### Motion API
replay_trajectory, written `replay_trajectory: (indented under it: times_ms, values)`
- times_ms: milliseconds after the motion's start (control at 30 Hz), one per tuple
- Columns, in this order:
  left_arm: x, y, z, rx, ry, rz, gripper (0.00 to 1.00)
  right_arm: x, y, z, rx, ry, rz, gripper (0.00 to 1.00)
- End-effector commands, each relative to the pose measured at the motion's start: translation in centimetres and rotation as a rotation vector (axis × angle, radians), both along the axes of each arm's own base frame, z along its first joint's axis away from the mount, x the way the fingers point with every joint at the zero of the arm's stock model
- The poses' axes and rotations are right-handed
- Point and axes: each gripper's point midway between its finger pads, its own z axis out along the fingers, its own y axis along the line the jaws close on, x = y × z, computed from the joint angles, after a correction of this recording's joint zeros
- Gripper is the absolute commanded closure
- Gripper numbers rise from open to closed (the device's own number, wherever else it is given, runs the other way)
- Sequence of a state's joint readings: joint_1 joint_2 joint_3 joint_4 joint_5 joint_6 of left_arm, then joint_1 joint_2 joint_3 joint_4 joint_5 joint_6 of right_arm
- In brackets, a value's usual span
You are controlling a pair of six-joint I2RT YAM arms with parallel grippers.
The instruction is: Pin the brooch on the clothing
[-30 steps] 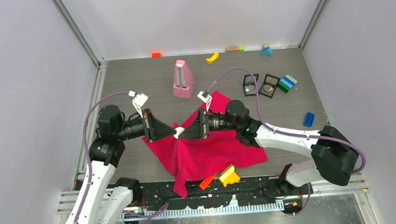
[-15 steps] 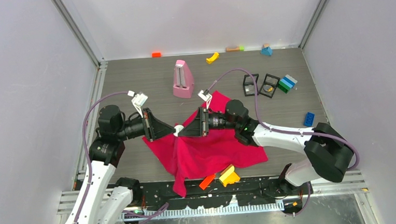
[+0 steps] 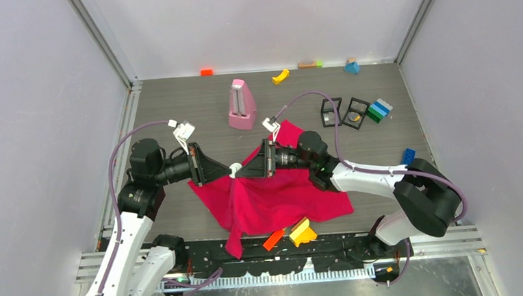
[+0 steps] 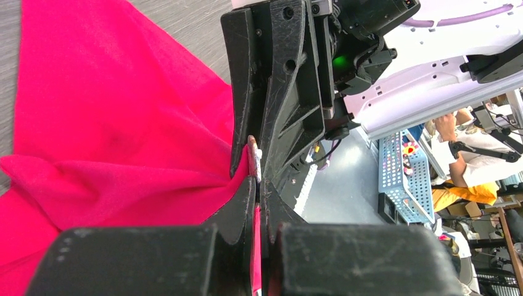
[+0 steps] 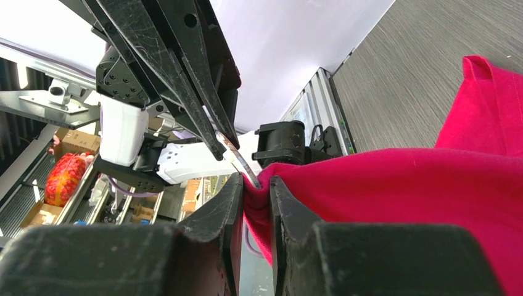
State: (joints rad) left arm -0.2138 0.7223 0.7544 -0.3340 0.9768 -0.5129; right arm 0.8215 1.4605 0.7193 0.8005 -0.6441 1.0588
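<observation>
The crimson-pink clothing (image 3: 282, 198) lies crumpled on the table, with one fold pulled up toward the middle. My right gripper (image 3: 241, 173) is shut on that raised fold (image 5: 290, 179). My left gripper (image 3: 228, 172) faces it tip to tip, shut on the brooch (image 3: 235, 169), a small pale metal piece. In the left wrist view the brooch (image 4: 253, 158) sticks out of my left gripper (image 4: 258, 182) against the cloth (image 4: 111, 123). In the right wrist view its thin metal pin (image 5: 237, 159) touches the fold just above my right gripper (image 5: 256, 182).
A pink metronome-shaped object (image 3: 242, 104) stands behind the grippers. Yellow (image 3: 302, 232) and orange (image 3: 273, 240) blocks lie at the shirt's near edge. Two black frames (image 3: 344, 112), a stack of coloured blocks (image 3: 379, 109) and a blue brick (image 3: 407, 157) sit at right. Small blocks line the back wall.
Both grippers, still tip to tip, have hardly moved, nor have the cloth fold and brooch. Neither grip has changed.
</observation>
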Motion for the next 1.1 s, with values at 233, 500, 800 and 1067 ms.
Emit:
replay_trajectory:
  times_ms: [233,500,800,1067]
  values:
    - [-4.8,-0.9,2.8,-0.086,-0.011,-0.238,1.0,6.2,-0.6,-3.6,-0.091,0.102,-0.242,0.93]
    - [-5.0,-0.9,2.8,-0.089,-0.014,-0.242,1.0,6.8,-0.8,-4.3,-0.108,0.148,-0.265,0.95]
    - [-5.4,-1.0,2.9,-0.096,-0.019,-0.258,1.0,7.4,-0.7,-5.1,-0.125,0.194,-0.275,0.95]
    - [-5.6,-1.0,2.9,-0.098,-0.022,-0.268,1.0,7.8,-0.6,-5.8,-0.153,0.219,-0.29,0.95]
